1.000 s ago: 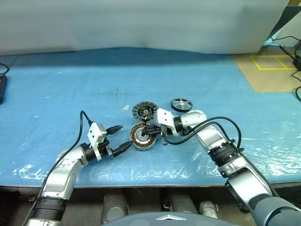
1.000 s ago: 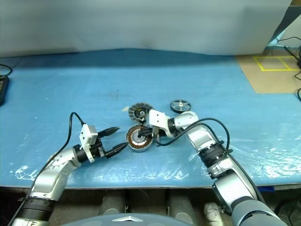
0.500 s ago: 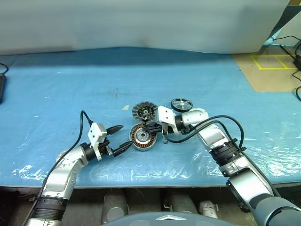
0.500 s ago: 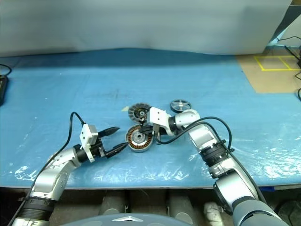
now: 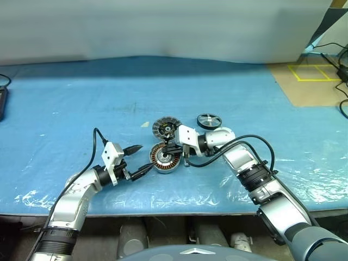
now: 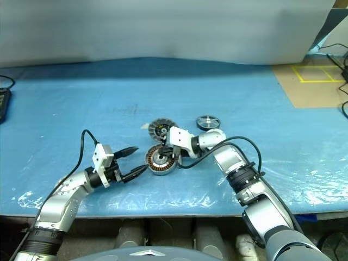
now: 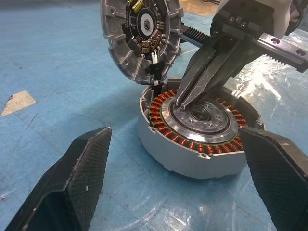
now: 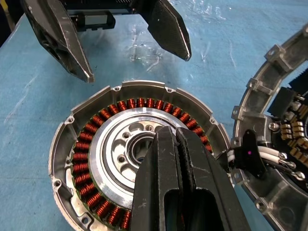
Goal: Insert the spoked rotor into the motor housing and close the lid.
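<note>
Nothing much had moved: the closed right gripper [image 7: 185, 98] stayed poking the motor housing [image 7: 192, 154] centre, the left gripper [image 5: 136, 159] waited open (spoked rotor [image 5: 209, 120] untouched).

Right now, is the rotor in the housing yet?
Not in. The motor housing shows bare copper windings and an empty centre; the spoked rotor lies apart on the blue table.

Blue plastic-covered table [image 5: 81, 98], brown floor [image 5: 310, 87] (yellow tape square [image 5: 307, 72]), pale backdrop [image 5: 163, 27]
</note>
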Robot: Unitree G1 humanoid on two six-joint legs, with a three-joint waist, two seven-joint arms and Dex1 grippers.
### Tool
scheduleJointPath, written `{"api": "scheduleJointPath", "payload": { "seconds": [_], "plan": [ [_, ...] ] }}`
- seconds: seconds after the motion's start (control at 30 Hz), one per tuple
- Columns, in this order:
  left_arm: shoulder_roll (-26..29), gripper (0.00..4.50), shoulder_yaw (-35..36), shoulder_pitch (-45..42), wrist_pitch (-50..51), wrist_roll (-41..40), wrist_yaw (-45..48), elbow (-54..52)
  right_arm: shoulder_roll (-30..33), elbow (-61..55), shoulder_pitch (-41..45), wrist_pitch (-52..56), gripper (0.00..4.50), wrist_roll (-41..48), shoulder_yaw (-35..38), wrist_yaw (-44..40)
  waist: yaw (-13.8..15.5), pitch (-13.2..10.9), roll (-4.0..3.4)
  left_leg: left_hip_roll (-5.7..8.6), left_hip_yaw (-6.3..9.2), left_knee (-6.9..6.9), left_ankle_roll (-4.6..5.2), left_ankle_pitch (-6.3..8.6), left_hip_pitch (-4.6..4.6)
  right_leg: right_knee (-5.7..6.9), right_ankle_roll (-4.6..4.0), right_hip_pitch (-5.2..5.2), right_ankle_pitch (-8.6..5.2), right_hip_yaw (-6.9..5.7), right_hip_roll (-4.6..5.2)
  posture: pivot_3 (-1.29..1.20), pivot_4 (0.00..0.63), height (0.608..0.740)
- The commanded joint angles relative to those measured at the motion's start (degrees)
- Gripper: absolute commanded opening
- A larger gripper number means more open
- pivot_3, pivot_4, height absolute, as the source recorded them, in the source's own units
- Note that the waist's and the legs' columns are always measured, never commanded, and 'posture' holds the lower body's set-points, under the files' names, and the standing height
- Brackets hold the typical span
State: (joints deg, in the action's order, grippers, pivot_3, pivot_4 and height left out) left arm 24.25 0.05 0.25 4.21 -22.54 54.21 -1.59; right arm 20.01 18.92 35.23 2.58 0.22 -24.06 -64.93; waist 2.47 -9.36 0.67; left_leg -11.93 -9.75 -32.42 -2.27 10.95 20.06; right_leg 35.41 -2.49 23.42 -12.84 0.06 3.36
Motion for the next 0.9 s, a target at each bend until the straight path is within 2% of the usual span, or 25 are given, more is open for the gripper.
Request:
{"api": "scheduleJointPath", "payload": {
  "seconds": [0.03,0.37,0.9],
  "plan": [
    [0.01,4.43,0.31,0.00,-0.97,-0.29,-0.02,-1.16,1.42,-0.27,-0.43,1.36,0.07,-0.79,0.10,-0.61,0.03,0.00,0.00,0.00,0.00,0.02,0.00,0.00,-0.01,-0.02,0.01,-0.01,0.00,0.00,0.00,0.00,0.150,0.740],
    [0.06,4.43,0.38,-0.29,-0.99,-0.26,0.03,-0.85,1.43,-3.31,-0.61,3.01,0.07,1.11,0.69,-2.39,0.00,0.00,0.00,-0.01,-0.03,0.33,-0.01,0.00,0.19,-0.58,-0.02,0.03,0.01,-0.08,-0.05,0.00,0.150,0.740],
    [0.10,4.43,0.42,-0.34,-1.10,-0.14,-0.06,-0.82,1.94,-3.82,-2.68,5.18,0.07,3.27,0.38,-6.56,-0.05,0.00,0.00,-0.03,-0.04,0.34,-0.01,0.00,0.28,-0.58,-0.02,0.14,0.01,-0.09,-0.06,0.00,0.150,0.740]
  ]
}}
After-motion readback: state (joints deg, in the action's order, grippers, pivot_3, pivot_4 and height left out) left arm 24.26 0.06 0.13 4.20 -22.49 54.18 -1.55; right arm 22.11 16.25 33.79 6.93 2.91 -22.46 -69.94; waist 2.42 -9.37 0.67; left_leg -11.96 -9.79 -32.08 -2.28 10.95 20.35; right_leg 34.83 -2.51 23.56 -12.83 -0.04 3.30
